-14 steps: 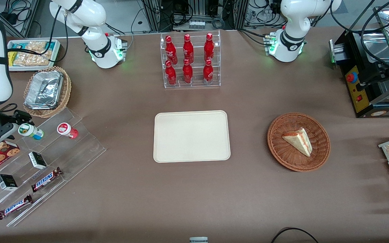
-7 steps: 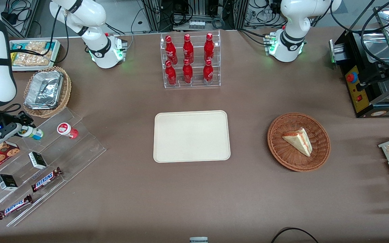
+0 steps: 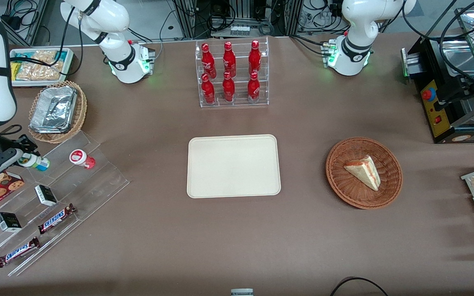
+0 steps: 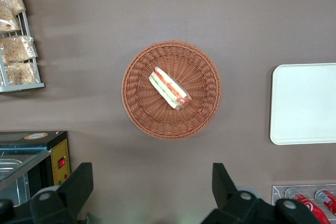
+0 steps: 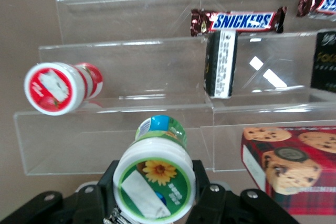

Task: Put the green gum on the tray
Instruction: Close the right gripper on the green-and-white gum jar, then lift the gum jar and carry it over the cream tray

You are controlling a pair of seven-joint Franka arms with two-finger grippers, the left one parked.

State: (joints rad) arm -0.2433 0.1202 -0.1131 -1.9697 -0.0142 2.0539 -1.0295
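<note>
- At the working arm's end of the tabletop (image 3: 171, 230), the hand (image 3: 19, 159) sits over the top step of the clear stepped rack (image 3: 97, 181), its fingers closed on the lid end of the green gum (image 5: 155, 182).
- That bottle lies tilted, body pointing away from the hand; gripping at the lid likely keeps the fingers clear of the acrylic.
- Beside it on the next step lies the red bottle (image 3: 82, 158), apart from it.
- Well apart, mid-tabletop, the tray (image 3: 233, 166) lies bare; the carry is not yet done.
</note>
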